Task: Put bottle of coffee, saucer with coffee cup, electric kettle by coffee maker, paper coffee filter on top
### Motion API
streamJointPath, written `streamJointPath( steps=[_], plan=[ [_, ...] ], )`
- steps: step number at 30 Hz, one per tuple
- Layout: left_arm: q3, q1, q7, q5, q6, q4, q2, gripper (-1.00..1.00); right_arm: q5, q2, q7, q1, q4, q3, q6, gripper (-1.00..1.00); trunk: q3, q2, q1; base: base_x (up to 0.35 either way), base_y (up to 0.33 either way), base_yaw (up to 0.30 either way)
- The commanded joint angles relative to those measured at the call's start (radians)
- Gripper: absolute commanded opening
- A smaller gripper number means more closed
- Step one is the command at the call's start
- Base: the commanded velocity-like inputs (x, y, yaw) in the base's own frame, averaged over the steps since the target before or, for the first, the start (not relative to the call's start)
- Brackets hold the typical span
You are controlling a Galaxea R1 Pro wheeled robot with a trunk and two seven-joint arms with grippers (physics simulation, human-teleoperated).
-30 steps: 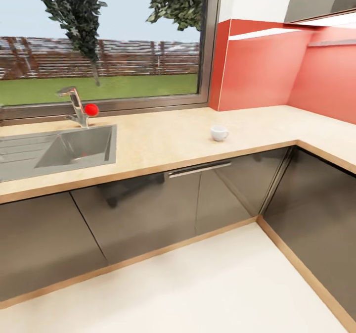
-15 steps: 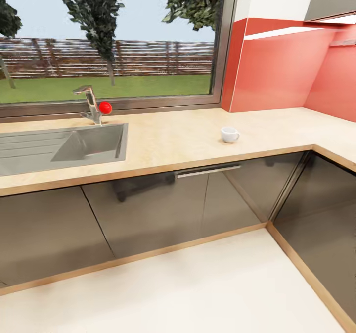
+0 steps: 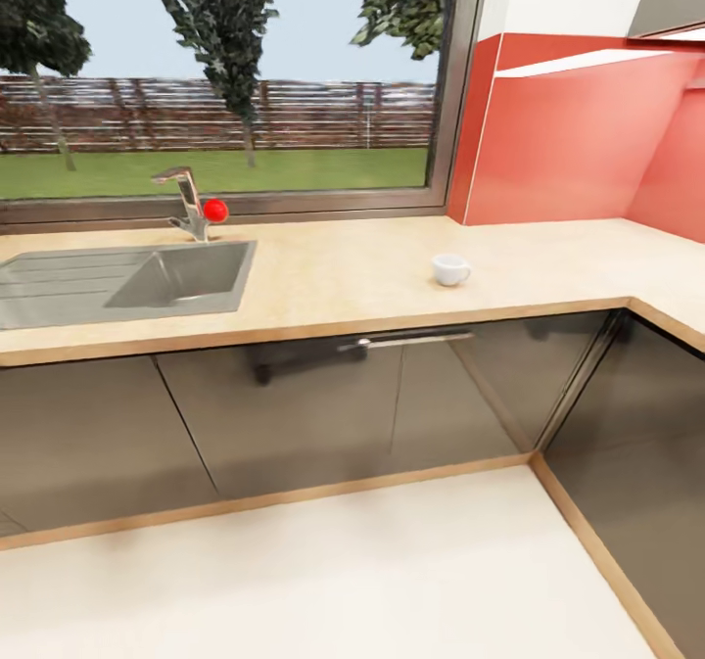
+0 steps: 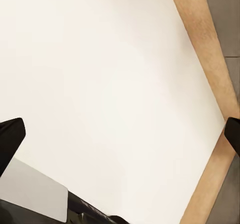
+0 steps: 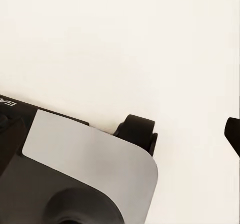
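Beige wood-look kitchen countertop [image 3: 343, 277] forms the surface under a wide window, with a steel sink [image 3: 127, 282] and faucet [image 3: 186, 204] at its left. The coffee cup [image 3: 450, 269] sits alone right of centre. Both wrist cameras face pale floor [image 4: 100, 84]; each arm's jaws stand released, fingertips wide apart.

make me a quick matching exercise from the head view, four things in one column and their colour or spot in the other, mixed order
Things:
1. coffee cup
2. faucet knob
3. sink
4. cabinet handle

Descriptions:
A. round and red, by the window sill
B. grey steel basin sunk in the countertop's left part
C. small and white, standing alone on the countertop
D. thin metal bar on a dark cabinet front below the countertop edge

Pairs: 1-C, 2-A, 3-B, 4-D
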Motion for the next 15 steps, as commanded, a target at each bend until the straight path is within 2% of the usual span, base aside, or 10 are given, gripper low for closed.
streamJointPath(
  steps=[1,7,11,15],
  plan=[
    [0.002,-0.001,-0.004,0.001,0.003,0.001,0.0,1.0,-0.009,-0.001,0.002,0.0,0.0,0.008,-0.004,1.0,-0.001,0.0,0.0,0.0,-0.164,0.27],
    [0.003,-0.001,-0.004,0.001,0.003,0.001,0.0,1.0,-0.009,0.005,0.001,0.0,0.0,0.008,-0.004,1.0,-0.001,0.0,0.0,0.0,-0.066,0.257],
    [0.002,-0.001,-0.004,0.001,0.003,0.001,0.0,1.0,-0.009,0.005,0.002,0.0,0.0,0.008,-0.003,1.0,-0.001,0.0,0.0,0.0,-0.156,0.064],
    [0.0,0.003,-0.004,0.0,-0.002,-0.004,-0.005,1.0,-0.019,-0.016,-0.017,0.023,0.023,0.026,-0.026,1.0,-0.001,0.0,0.0,0.0,0.0,0.0]
  ],
)
